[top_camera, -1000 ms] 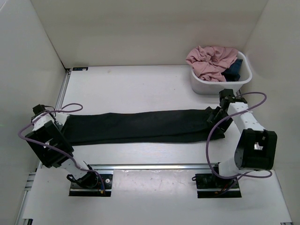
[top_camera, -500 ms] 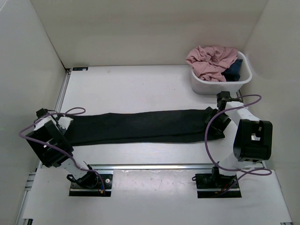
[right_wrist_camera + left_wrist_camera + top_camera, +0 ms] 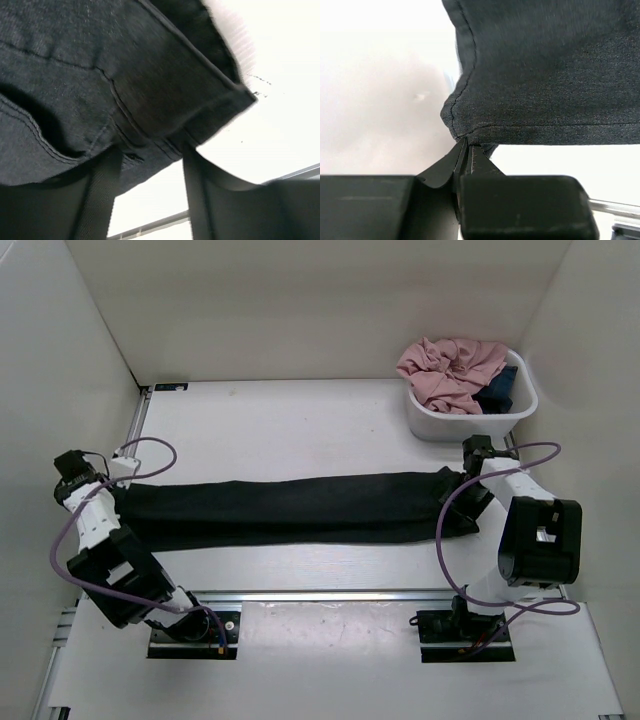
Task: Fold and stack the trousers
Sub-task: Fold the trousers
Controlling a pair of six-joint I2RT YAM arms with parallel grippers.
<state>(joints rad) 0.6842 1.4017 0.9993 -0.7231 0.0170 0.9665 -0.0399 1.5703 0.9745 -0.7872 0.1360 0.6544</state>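
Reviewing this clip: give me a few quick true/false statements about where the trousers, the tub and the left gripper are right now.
1. The trousers lie stretched across the table, from the left arm's side to the right arm's. True.
2. The pink garment lies on the table beside the trousers. False: it sits in the white tub.
3. The left gripper is shut on a corner of the trousers. True.
4. The trousers are folded into a compact stack. False: they lie at full length.
5. The white tub stands at the far left corner. False: it stands at the far right.
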